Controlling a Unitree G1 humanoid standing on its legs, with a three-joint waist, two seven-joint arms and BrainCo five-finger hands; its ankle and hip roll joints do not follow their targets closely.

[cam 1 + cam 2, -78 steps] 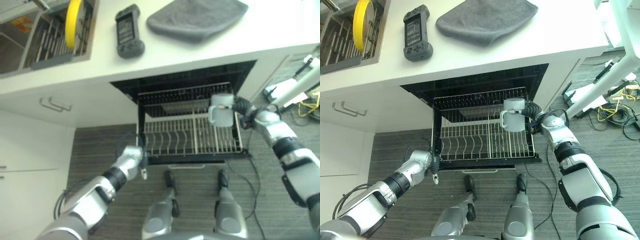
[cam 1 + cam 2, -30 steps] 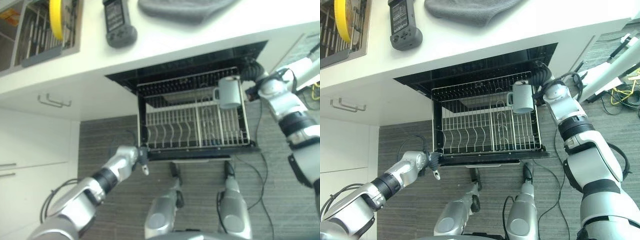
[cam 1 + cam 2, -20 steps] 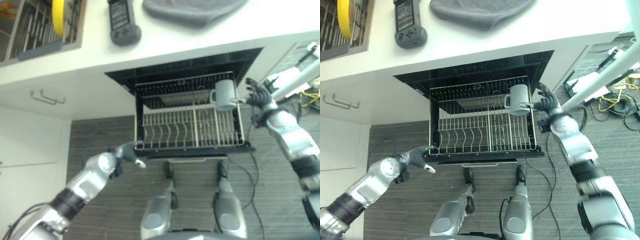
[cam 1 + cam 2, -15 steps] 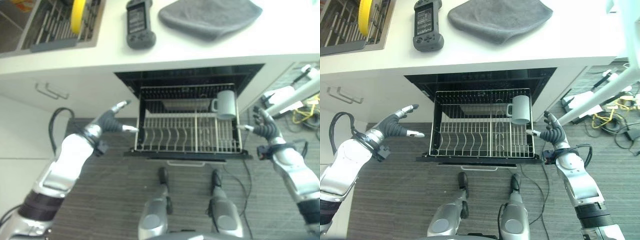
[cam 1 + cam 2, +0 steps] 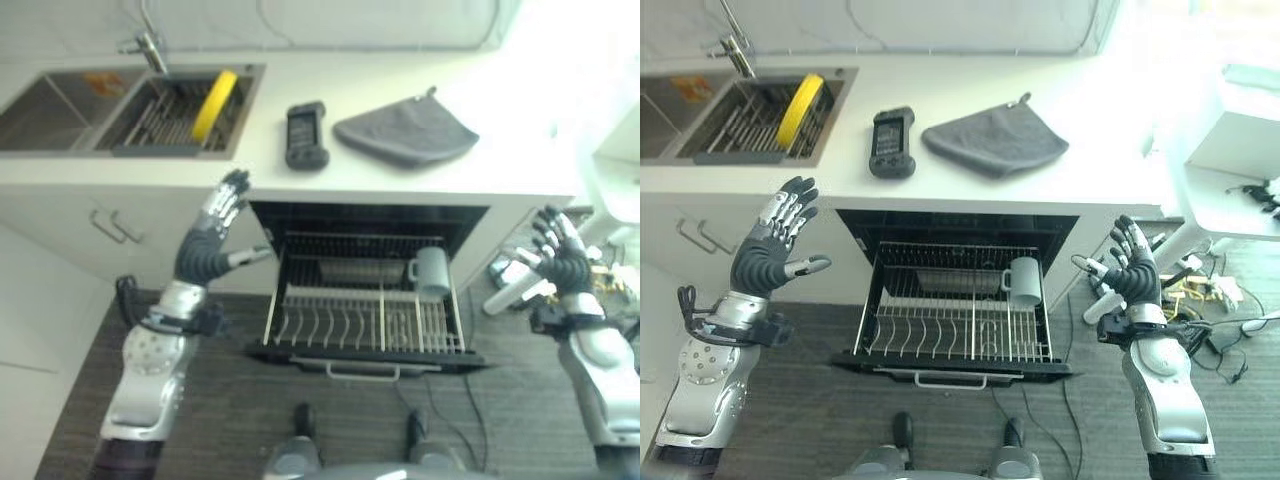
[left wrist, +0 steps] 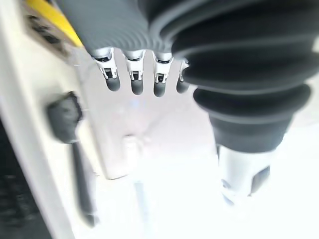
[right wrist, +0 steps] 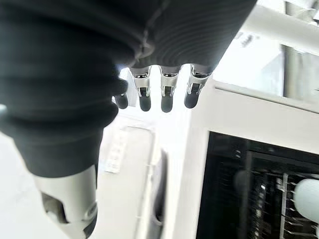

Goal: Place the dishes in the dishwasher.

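We hold both hands empty, fingers spread: left hand and right hand flank the rack, where the mug sits. The yellow plate waits in the sink beyond our left hand; a careless reach risks knocking it over.

Mug: pale grey-blue, plain. Rack: silver wire, w/ white-ish tines, inside a black dishwasher cavity. Plate: bright yellow, in a steel-grey sink w/ chrome tap. Counter: white, no pattern. Cloth: dark grey, plain. Handheld device: black w/ grey screen. Cupboards: white, silver handles. Floor: dark grey, fine stripes. Left hand & right hand: dark ribbed covers, silver fingers, dark tips.
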